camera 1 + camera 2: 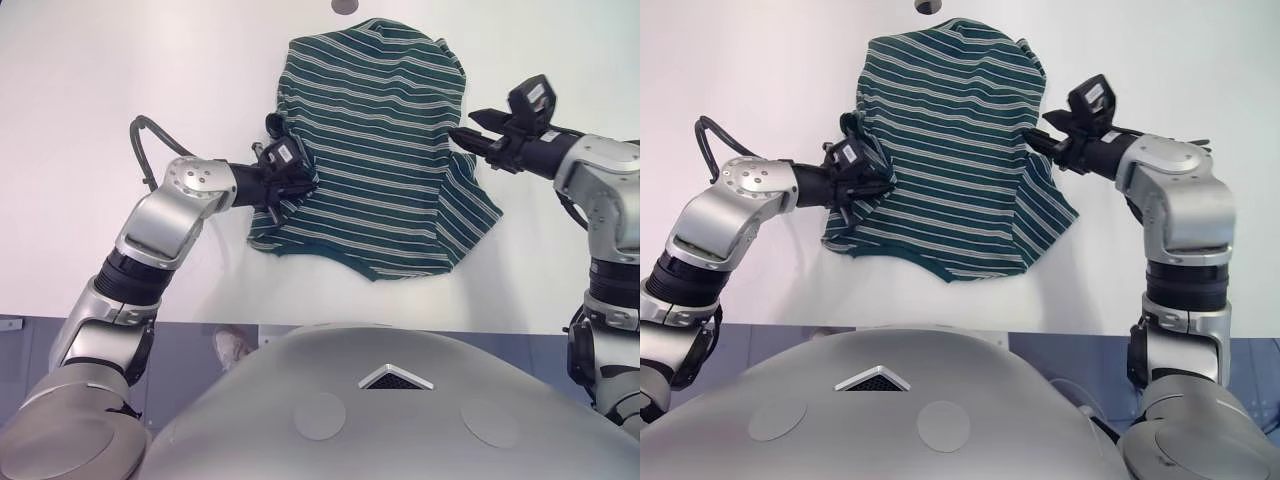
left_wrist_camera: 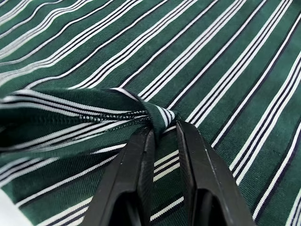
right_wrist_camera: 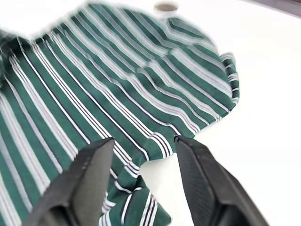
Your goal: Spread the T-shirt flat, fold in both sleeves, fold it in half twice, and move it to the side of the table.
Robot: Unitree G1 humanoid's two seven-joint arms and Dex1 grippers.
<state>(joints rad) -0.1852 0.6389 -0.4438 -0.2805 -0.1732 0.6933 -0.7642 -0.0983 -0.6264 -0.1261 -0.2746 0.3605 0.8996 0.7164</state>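
The T-shirt point(image 1: 380, 150), spread mostly flat on the desk point(image 1: 120, 60), is being let go by the left gripper point(image 1: 295, 185) while the right gripper point(image 1: 465, 133) is being held open alongside, so an uneven pull risks slipping it.

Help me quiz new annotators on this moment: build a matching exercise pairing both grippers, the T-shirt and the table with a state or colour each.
1. left gripper
2. right gripper
3. T-shirt
4. table

A. open at the shirt's edge
B. white
C. letting go of a fold of cloth
D. green, striped, mostly flat

Pairs: 1-C, 2-A, 3-D, 4-B
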